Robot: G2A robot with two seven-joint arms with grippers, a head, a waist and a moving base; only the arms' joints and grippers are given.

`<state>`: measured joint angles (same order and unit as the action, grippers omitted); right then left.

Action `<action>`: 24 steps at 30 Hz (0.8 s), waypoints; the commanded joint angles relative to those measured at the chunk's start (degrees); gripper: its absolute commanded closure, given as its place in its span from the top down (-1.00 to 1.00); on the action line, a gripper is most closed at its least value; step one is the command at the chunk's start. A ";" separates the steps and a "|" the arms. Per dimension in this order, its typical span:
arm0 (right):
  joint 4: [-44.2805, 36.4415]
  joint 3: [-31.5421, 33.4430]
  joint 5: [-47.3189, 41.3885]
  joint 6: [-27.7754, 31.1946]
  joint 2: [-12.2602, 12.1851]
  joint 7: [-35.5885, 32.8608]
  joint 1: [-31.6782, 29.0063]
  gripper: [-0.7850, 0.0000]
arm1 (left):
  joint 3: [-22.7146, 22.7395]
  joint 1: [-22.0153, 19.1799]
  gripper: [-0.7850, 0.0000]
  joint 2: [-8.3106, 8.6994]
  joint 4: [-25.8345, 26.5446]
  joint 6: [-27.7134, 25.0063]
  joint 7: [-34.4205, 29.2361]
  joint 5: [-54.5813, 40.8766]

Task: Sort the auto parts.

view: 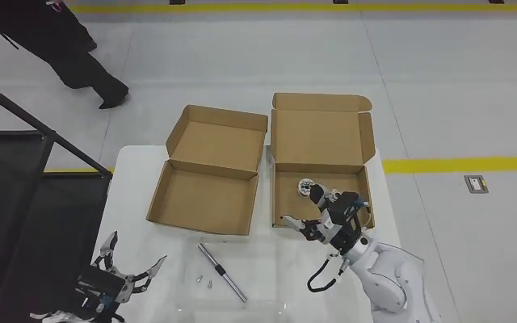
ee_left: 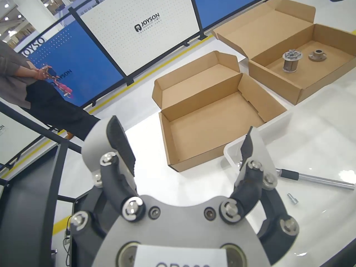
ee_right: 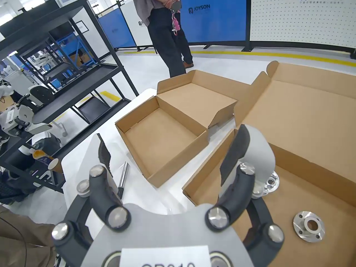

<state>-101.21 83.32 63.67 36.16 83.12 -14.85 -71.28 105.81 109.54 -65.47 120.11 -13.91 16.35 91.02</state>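
Note:
Two open cardboard boxes stand side by side on the white table. The left box [view: 202, 200] [ee_left: 211, 115] [ee_right: 164, 137] holds nothing. In the right box [view: 319, 145] [ee_left: 328, 65] [ee_right: 306, 112] lie a metal flange [ee_right: 308, 225] [ee_left: 317, 56] and a spool-like hub [ee_left: 291, 61] [view: 307, 187]. A steel rod [view: 222, 272] [ee_left: 317, 179] [ee_right: 123, 176] and small bolts [view: 202, 280] [ee_left: 292, 198] lie in a clear tray [ee_left: 230, 151]. My right gripper [view: 304, 207] [ee_right: 169, 151] hangs open and empty over the right box's front wall. My left gripper [view: 129, 262] [ee_left: 185, 148] is open and empty near the table's front left corner.
The clear tray [view: 266, 299] takes up the table's front middle. A black shelf rack [view: 32, 186] stands close beside the table's left edge. Both box lids lie folded open at the back.

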 commanded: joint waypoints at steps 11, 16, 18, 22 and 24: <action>0.00 0.00 0.00 0.02 0.00 0.00 0.00 1.00 | -1.78 -1.83 1.00 0.92 3.27 -5.76 -3.88 15.80; 0.00 0.00 0.00 0.02 0.00 0.00 0.00 1.00 | 1.04 -4.76 1.00 1.99 6.83 -12.64 -4.64 25.02; 0.00 0.00 0.00 0.02 0.00 0.00 0.00 1.00 | 2.19 -6.60 1.00 2.59 7.28 -16.38 -4.93 29.44; -0.82 0.16 1.00 0.37 -0.21 0.37 -0.84 1.00 | 1.23 -10.65 1.00 4.26 8.53 -27.41 -1.93 40.13; -2.69 1.22 3.19 0.74 -0.60 1.52 -2.73 1.00 | 0.10 -13.16 1.00 5.14 7.63 -31.53 1.48 44.17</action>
<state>-103.05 84.07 65.98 36.68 82.68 -13.94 -73.13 106.45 97.61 -60.73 128.23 -43.07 16.04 132.79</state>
